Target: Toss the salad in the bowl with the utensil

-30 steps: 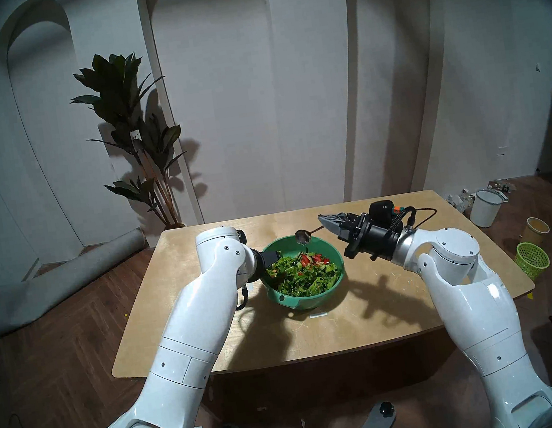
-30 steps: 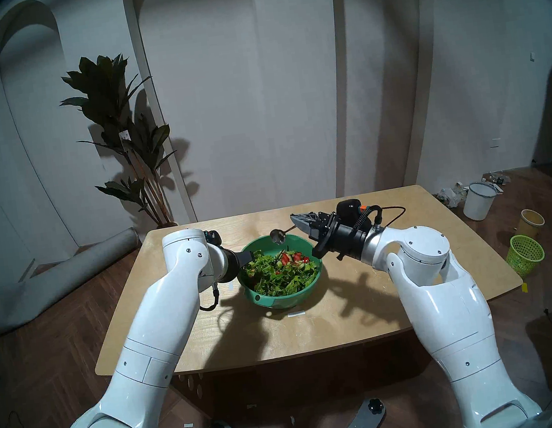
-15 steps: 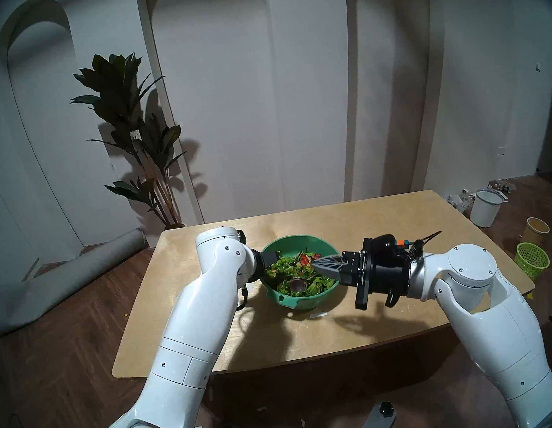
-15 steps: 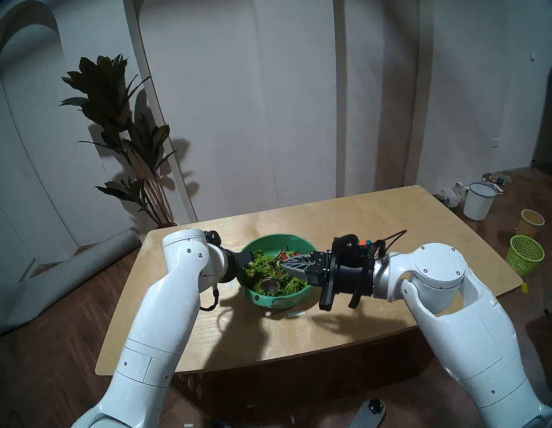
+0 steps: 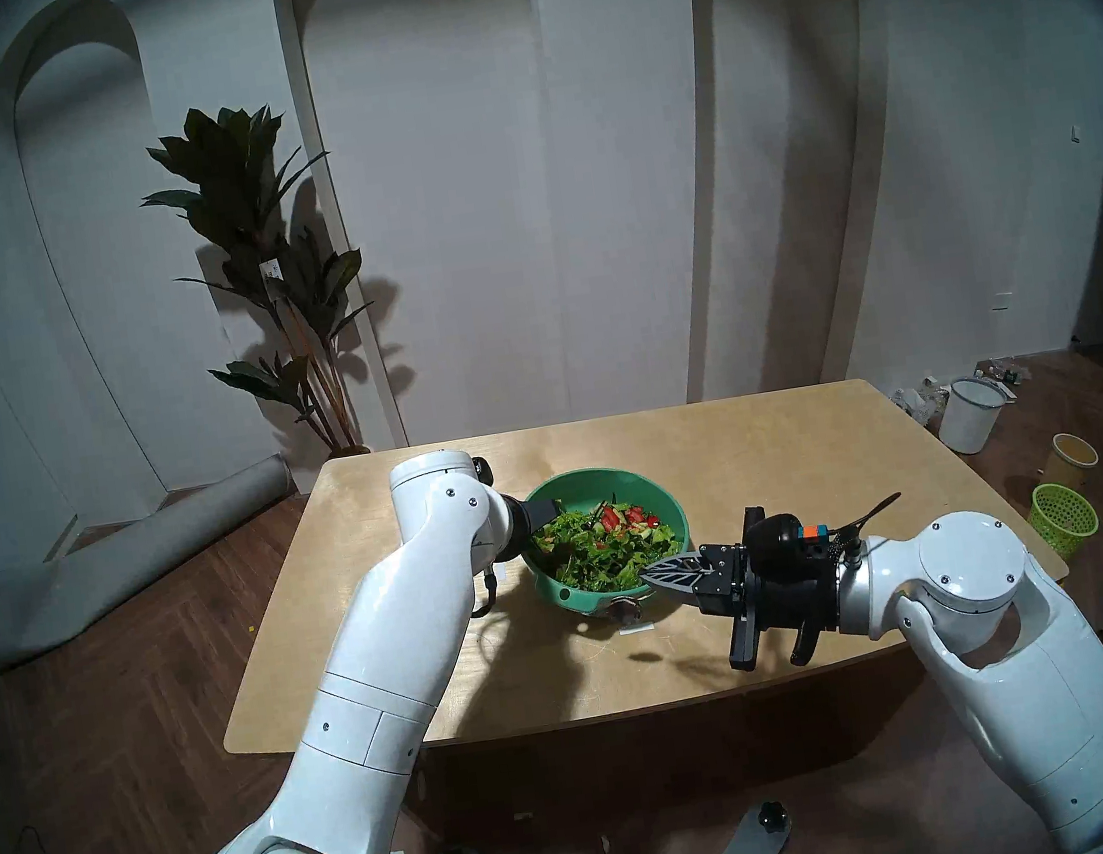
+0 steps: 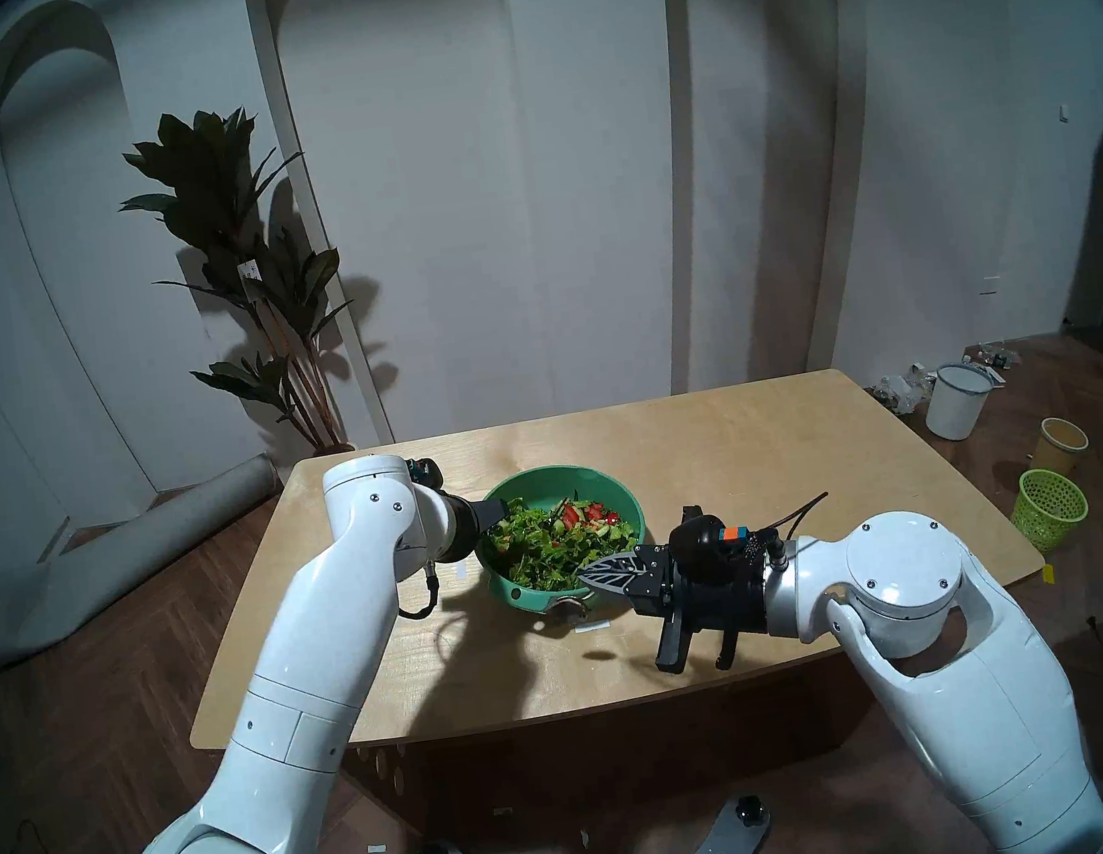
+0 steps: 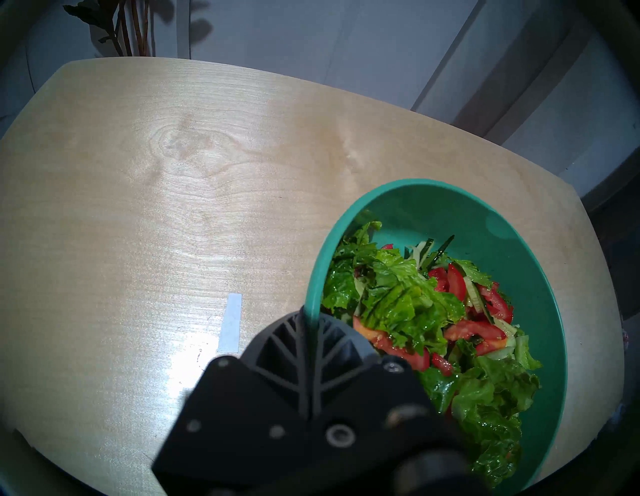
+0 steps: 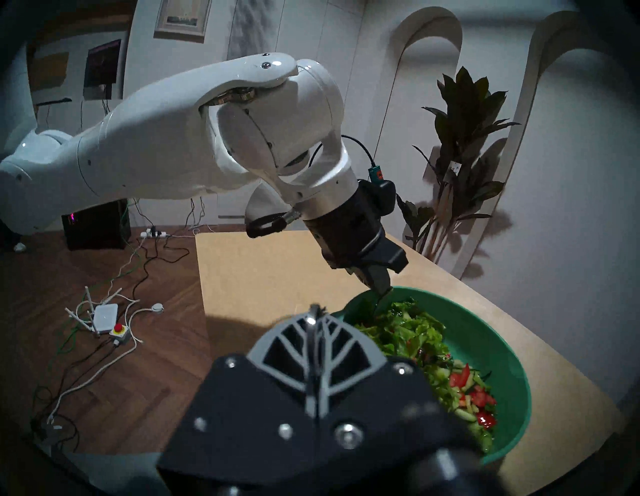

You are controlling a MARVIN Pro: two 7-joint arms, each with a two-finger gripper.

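Observation:
The teal-green bowl [image 5: 600, 476] [image 6: 561, 470] stands mid-table with the salad [image 5: 603, 549] [image 7: 408, 301] of lettuce and red pieces heaped inside. My left gripper [image 7: 310, 322] [image 8: 381, 291] is shut on the bowl's left rim. My right gripper [image 5: 648, 574] [image 6: 585, 573] is shut on the thin handle of the metal spoon [image 8: 313, 318], held well above the table at the bowl's near right side. The spoon's round end [image 5: 625, 609] [image 6: 567, 611] is in the air outside the bowl, in front of its near rim, well above the tabletop.
A white tape strip [image 5: 635, 628] lies on the wooden table [image 5: 783, 455] just in front of the bowl, another [image 7: 230, 322] to its left. On the floor to the right stand a lime mesh basket [image 5: 1064, 516], a yellow cup [image 5: 1073, 455] and a white bucket [image 5: 970, 416].
My right gripper carried the spoon from above the bowl's far rim, down through the salad, then back toward me; the spoon end is now outside the near rim. The left arm stayed put.

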